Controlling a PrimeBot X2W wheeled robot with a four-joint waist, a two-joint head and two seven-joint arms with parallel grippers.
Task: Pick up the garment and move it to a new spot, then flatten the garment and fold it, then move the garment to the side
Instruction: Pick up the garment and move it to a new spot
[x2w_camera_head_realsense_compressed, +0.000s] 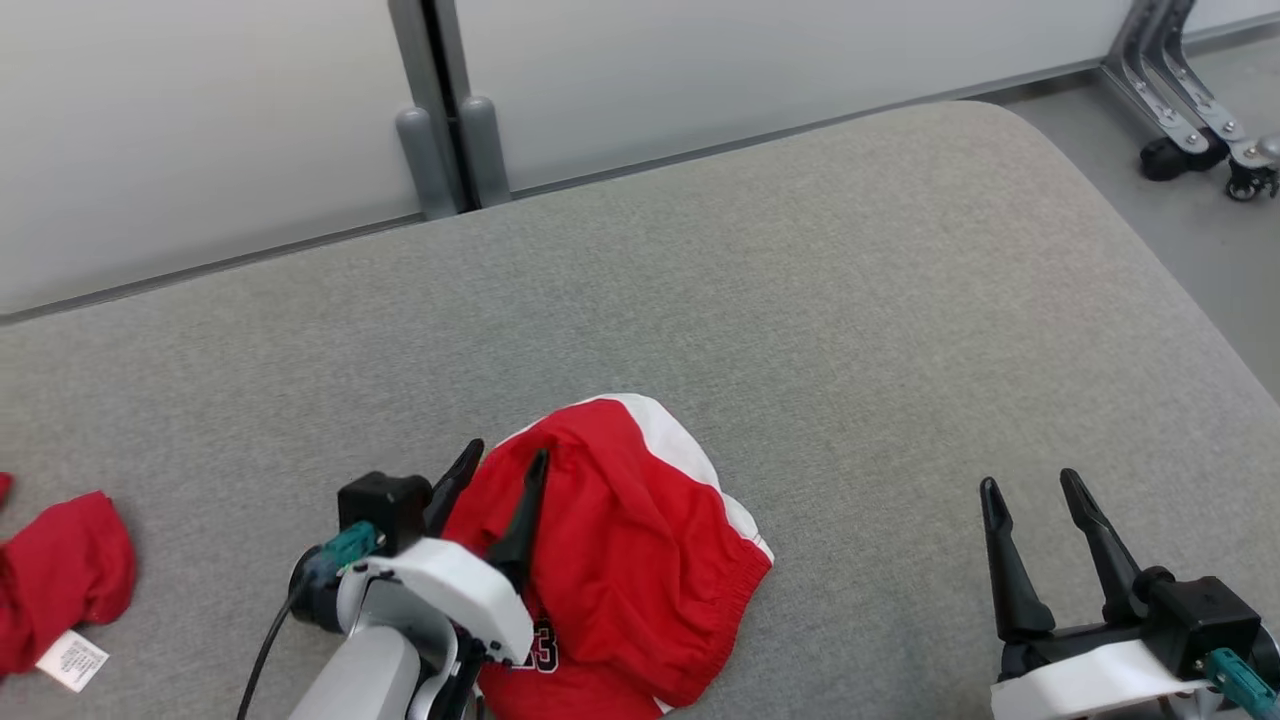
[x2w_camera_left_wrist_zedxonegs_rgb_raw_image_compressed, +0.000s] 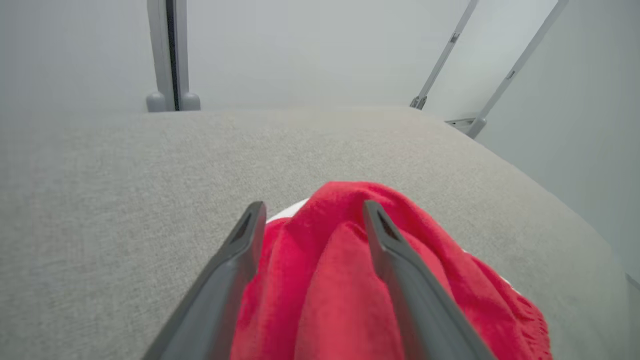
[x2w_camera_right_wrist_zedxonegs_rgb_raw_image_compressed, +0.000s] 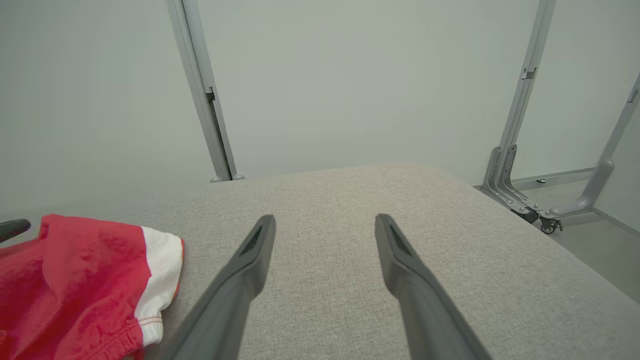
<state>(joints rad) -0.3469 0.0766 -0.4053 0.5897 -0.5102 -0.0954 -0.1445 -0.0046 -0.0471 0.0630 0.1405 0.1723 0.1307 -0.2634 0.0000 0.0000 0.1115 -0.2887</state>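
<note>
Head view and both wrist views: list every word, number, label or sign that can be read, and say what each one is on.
"3", with a partly hidden digit before it that looks like "2": dark numerals on the crumpled red and white shorts, at their near edge.
White sewn-in tag on the red cloth at the left edge: printed lines too small to read.
Nothing else is legible.
</note>
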